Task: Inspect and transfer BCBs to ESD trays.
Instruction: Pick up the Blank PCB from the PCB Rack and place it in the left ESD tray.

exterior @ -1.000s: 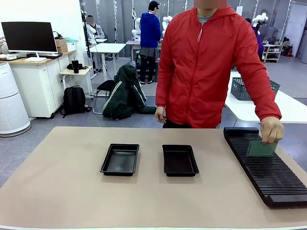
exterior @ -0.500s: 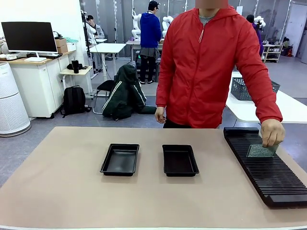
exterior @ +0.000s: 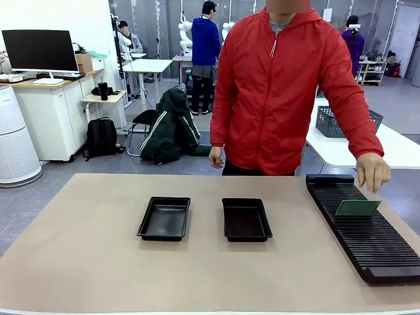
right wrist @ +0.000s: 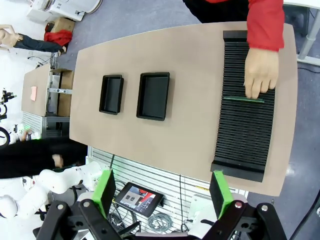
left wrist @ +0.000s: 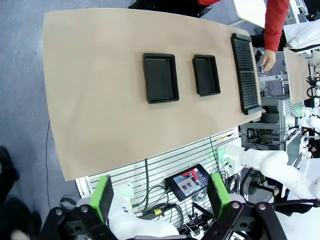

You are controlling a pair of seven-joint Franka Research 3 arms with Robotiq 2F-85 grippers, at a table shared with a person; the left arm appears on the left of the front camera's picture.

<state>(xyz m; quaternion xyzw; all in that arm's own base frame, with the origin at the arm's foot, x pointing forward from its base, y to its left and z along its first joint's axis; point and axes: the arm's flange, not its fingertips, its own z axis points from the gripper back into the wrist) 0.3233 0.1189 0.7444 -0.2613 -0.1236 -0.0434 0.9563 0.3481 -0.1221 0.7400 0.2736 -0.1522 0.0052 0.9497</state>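
A: Jaws status?
B: Left jaws spread wide, green pads [left wrist: 105, 192] far apart, gripping nothing. Right jaws the same, pads [right wrist: 104, 191] wide, holding nothing.
A: Where's the BCB?
B: One BCB [exterior: 357, 207] stands tilted on its edge in a slot of the ribbed black rack [exterior: 367, 246]. From the right wrist the BCB [right wrist: 243, 99] is edge-on, far ahead of the right jaws, just outside the line of one pad. The person's hand [exterior: 373, 172] is just over its top edge. Contact: can't tell.
A: ESD trays?
B: Both ESD trays [exterior: 164, 218] are empty, side by side on the table [exterior: 85, 262], apart from the rack. They're far ahead of the left jaws, roughly between the two pads' lines.
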